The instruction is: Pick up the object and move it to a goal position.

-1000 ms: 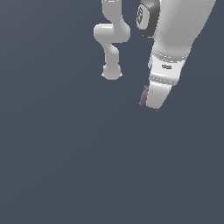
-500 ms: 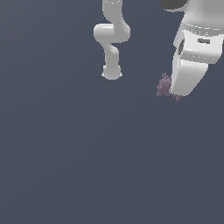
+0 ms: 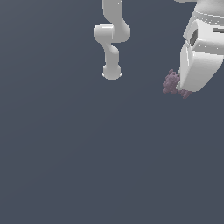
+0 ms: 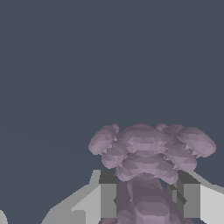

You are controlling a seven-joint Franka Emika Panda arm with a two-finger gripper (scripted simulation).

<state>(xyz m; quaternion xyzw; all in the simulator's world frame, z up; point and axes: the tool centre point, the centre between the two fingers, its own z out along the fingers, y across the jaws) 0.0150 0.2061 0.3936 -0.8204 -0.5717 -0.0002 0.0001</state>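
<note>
Near the upper corner on the exterior view's right, the white gripper (image 3: 186, 89) hangs over the plain grey tabletop (image 3: 87, 166), and the object (image 3: 171, 82), a small bumpy mauve lump, sticks out from its lower end. From the wrist view the object (image 4: 148, 153) sits between the two fingers (image 4: 107, 199), which are closed on its lower part, while its wider upper part spreads out beyond the fingertips. So the gripper is clamped on the object, and the object seems to be carried and not lying on the tabletop, though I cannot tell its height with certainty. No goal marker is visible in either view, so I cannot say how near the goal is. My judgement is that the main risk is slipping: the surface is irregular and the fingers probably touch only some bumps, so a fast or jerky move could make the object turn or fall out. Because much of the lump lies outside the fingers, it could also tilt in the grasp. A second risk is releasing it at a wrong place, since the goal is not seen. The arm base (image 3: 111, 72) stands well apart.
</note>
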